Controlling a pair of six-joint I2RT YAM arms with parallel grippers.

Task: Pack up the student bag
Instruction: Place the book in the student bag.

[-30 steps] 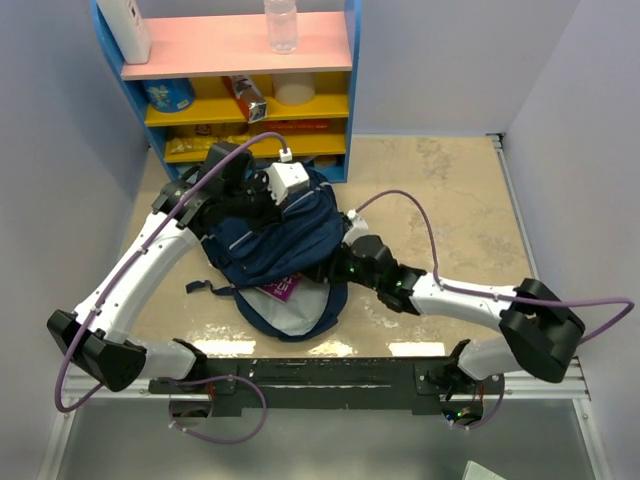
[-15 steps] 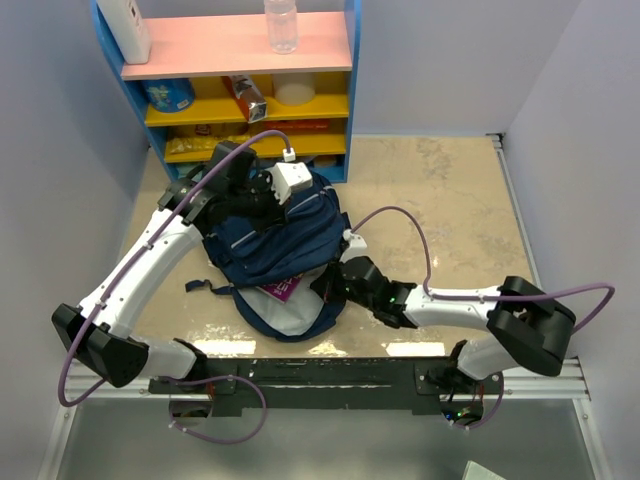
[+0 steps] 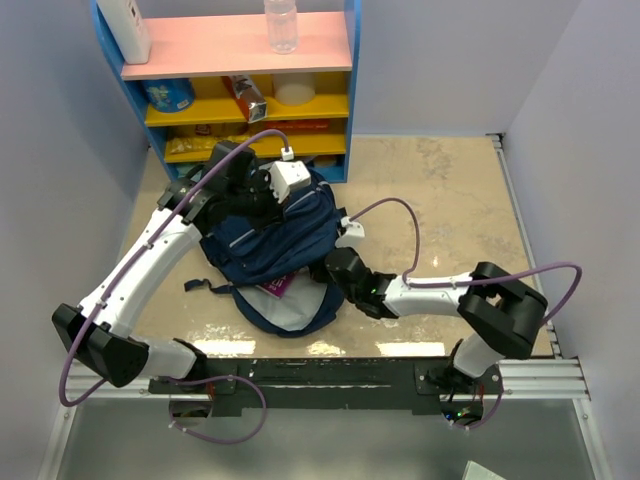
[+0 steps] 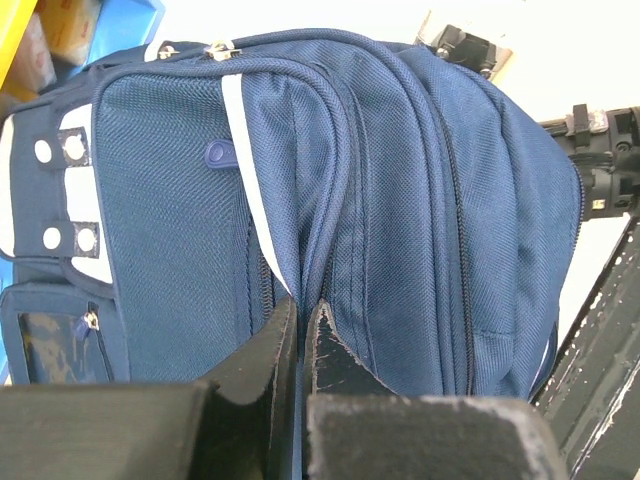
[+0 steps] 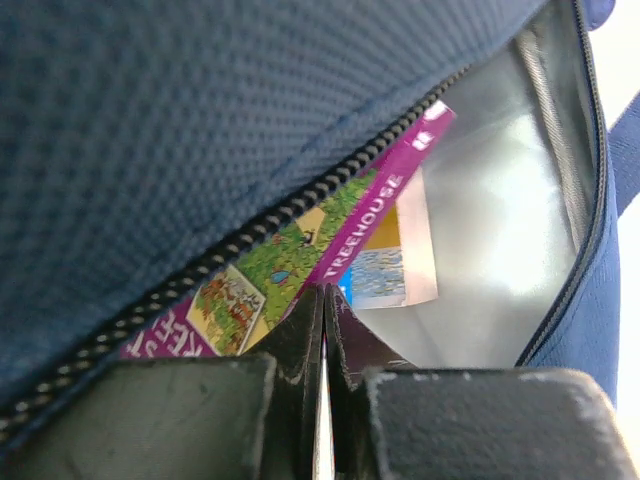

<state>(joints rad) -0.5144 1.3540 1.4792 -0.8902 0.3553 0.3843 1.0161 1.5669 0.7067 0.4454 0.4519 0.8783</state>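
The student bag (image 3: 270, 245), navy with light stripes, lies in the middle of the table with its main compartment open toward the arms. A purple picture book (image 3: 277, 289) sticks partly out of the grey-lined opening. My left gripper (image 3: 260, 205) sits over the middle of the bag. In the left wrist view it (image 4: 300, 308) is shut on a fold of the bag (image 4: 400, 200) beside a zip seam. My right gripper (image 3: 334, 268) is at the right side of the opening. In the right wrist view it (image 5: 325, 293) is shut, its tips against the book's (image 5: 290, 250) edge under the zip flap (image 5: 200, 120).
A blue shelf unit (image 3: 348, 90) with a pink top and yellow shelves stands just behind the bag, holding a bottle (image 3: 281, 25), a white container (image 3: 125, 28) and a blue can (image 3: 170, 95). A bag strap (image 3: 205, 287) trails left. Walls close both sides.
My right gripper has shut and its arm has swung left, bringing the tips into the bag's opening by the book. The left arm keeps its hold on the bag.
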